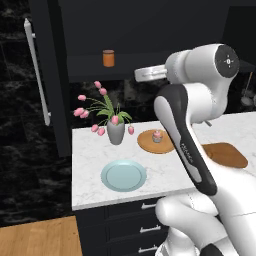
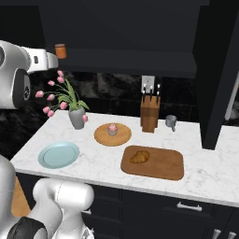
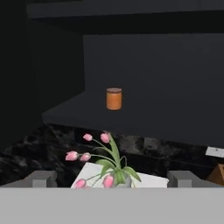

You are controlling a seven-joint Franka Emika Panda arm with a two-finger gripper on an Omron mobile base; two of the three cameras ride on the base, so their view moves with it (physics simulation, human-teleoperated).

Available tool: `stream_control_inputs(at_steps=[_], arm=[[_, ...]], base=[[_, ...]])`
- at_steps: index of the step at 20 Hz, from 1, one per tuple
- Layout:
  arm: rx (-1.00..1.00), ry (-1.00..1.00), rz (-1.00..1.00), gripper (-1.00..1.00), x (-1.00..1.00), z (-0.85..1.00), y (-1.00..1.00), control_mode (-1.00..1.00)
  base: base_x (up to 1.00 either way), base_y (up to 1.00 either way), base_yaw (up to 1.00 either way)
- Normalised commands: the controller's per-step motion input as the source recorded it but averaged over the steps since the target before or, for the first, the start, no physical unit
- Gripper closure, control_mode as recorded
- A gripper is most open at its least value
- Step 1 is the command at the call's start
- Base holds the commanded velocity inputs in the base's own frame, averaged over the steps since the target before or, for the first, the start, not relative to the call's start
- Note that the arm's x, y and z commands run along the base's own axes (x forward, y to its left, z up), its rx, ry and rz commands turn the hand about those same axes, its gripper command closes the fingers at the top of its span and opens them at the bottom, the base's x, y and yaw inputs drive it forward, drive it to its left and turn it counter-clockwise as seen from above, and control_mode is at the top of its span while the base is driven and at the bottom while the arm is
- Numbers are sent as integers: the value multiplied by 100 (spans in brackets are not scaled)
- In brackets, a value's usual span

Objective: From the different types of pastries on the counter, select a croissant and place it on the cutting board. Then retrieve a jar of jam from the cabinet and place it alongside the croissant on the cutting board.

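The jar of jam (image 3: pixel 113 98) stands upright on the inner shelf of the dark cabinet (image 3: pixel 144 74), straight ahead of my gripper (image 3: pixel 113 178) and some way off. The gripper is open, its two fingertips (image 3: pixel 41 178) wide apart with nothing between them. From the side, the jar (image 1: pixel 108 58) sits left of my raised wrist (image 1: pixel 150 73). The croissant (image 2: pixel 140 157) lies on the brown cutting board (image 2: pixel 161 164) on the white counter (image 2: pixel 100 161). A pink-frosted cupcake (image 2: pixel 112 129) sits on a round wooden tray (image 2: pixel 100 136).
A grey vase of pink tulips (image 1: pixel 115 131) stands below the shelf, under my hand. A light blue plate (image 1: pixel 123 175) lies near the counter's front edge. The cabinet door with its pale bar handle (image 1: pixel 37 75) hangs open at the left. A knife block (image 2: pixel 150 113) and a mug (image 2: pixel 171 122) stand at the back.
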Motion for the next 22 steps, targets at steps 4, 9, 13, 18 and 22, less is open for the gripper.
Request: stream_control_inputs(at_steps=[4, 9, 13, 18, 22], arm=[[0, -9, 0, -100, 27, 1, 31, -100], [0, -1, 0, -100, 38, 4, 7, -100], [0, 0, 0, -100, 43, 8, 4, -100], [0, 0, 0, -100, 2, 0, 3, -100], [0, 0, 0, -100, 28, 0, 7, -100]], base=[[0, 0, 0], [0, 0, 0], [0, 0, 0], [0, 0, 0], [0, 0, 0]])
